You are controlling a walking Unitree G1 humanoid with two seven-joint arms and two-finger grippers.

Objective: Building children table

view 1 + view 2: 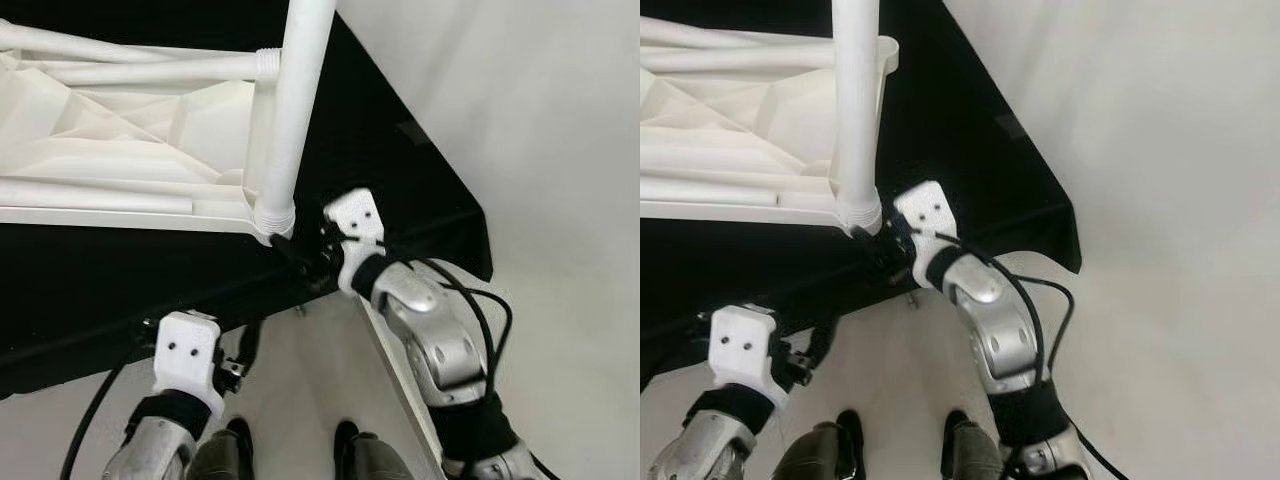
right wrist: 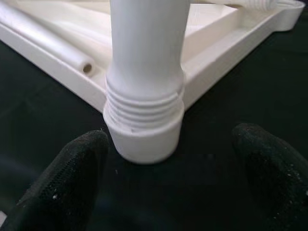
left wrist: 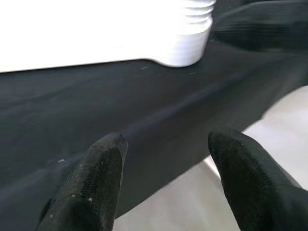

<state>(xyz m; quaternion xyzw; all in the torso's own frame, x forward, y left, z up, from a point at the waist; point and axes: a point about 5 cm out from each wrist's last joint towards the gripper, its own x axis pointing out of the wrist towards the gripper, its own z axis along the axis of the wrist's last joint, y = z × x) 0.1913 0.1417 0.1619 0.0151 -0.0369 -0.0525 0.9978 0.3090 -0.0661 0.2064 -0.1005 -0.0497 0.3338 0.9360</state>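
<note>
Right gripper — fingers spread apart, holding nothing. It sits low on the black cloth, pointed at the corner socket of the upturned white tabletop; in the right wrist view one black finger lies just beside the socket's rounded base and the other stands well clear of it, so the socket falls between the two without a visible grip. Whether the nearer finger actually touches the plastic cannot be told from this angle.

Table leg — a white tube standing upright in that corner socket, its threaded collar showing a few ridges above the socket rim.

Second leg — lying across the ribbed underside of the tabletop, beyond the socket, ending in a threaded tip near the upright leg. A loose white tube with an open end rests inside the tabletop's rim, just beside the socket.

Tabletop — resting upside down on the black cloth, its socketed corner near the cloth's front edge.

Left gripper — fingers likewise parted and empty, held at the cloth's front edge, well apart from the socket, which appears far off in the left wrist view. Its white wrist housing hangs below the cloth edge.

Pale floor lies beyond the cloth; the robot's dark feet stand beneath, between the two arms.
</note>
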